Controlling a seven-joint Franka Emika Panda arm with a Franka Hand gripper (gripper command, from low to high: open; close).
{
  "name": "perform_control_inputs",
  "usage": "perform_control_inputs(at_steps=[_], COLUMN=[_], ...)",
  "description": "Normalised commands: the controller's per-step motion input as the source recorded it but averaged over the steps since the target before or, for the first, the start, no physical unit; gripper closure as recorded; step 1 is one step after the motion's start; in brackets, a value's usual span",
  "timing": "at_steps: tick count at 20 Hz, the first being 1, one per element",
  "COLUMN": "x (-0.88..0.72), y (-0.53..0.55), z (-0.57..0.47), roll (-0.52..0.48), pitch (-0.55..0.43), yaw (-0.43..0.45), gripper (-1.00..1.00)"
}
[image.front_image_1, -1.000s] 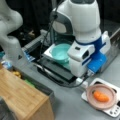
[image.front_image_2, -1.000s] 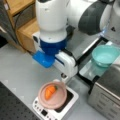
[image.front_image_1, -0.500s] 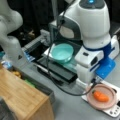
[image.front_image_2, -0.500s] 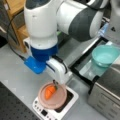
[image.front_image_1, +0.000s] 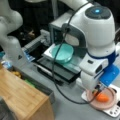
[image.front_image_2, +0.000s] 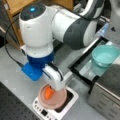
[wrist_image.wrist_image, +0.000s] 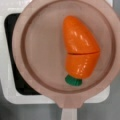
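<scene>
Your claw (image.front_image_2: 51, 87) has come down since a second ago and now hangs just over the carrot (wrist_image.wrist_image: 80, 51) lying in the pink pan (wrist_image.wrist_image: 35, 75) on the white scale (image.front_image_2: 71, 96); whether it's wide or narrow, you cannot tell. Grey tabletop (image.front_image_2: 15, 75); teal bowl (image.front_image_2: 105, 55) well apart.

Right under my wrist there's a toy carrot (wrist_image.wrist_image: 80, 53), bright orange and glossy, with a seam across the middle and a little green stub at its blunt end. It's lying flat on its side inside a round pink pan (wrist_image.wrist_image: 37, 65), a bit off-centre. The pan sits on a white scale-like base with a black top (image.front_image_2: 71, 96).
</scene>
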Motion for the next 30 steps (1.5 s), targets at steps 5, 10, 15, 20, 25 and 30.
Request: perform_control_inputs(at_steps=[5,10,15,20,25,30], x=[0.33,0.26,0.21,0.2,0.18,0.1], y=[-0.13,-0.09,-0.05,-0.04,-0.03,-0.03], z=[0.01,0.02,0.03,0.06,0.04,-0.03], roll=[-0.156,-0.164,-0.17,-0.173,-0.178,-0.188], pitch=[0.148,0.122,0.096,0.084,0.06,0.021], yaw=[0.102,0.121,0.126,0.126,0.127,0.136], gripper=[-1.0,-1.0,-1.0,-1.0,-1.0,-1.0])
